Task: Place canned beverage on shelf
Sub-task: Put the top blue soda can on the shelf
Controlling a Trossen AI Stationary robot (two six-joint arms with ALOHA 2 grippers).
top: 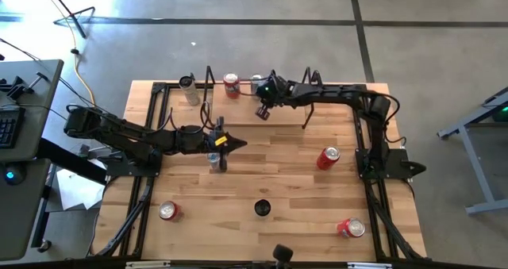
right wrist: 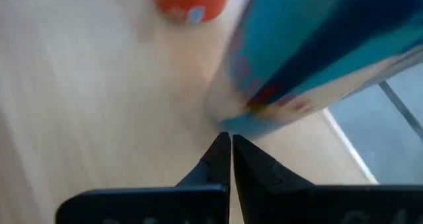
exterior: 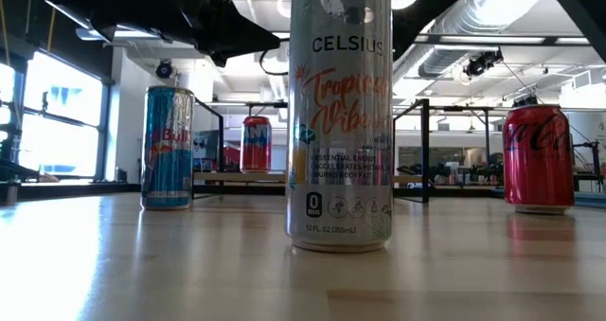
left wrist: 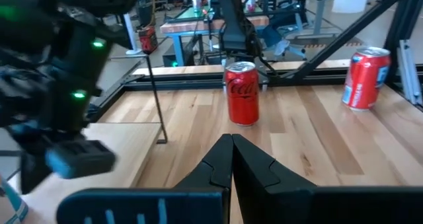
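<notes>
Cans stood scattered over the wooden surface (top: 270, 178); at centre-left the left end effector (top: 230, 144) hung clenched and empty above a slim can (top: 214, 161). Farther right, at the far edge, the shelf (top: 238, 102) carried a red can (top: 231, 85) and a blue can (top: 255, 83), and the right end effector (top: 263, 113) was clenched, empty, just near of that blue can.

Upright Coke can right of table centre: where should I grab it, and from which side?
I'd grip the Coca-Cola can around mid-body, jaws level, coming in sideways from the right arm's side. It stands upright with bare table all round, and its round wall suits a side pinch.
</notes>
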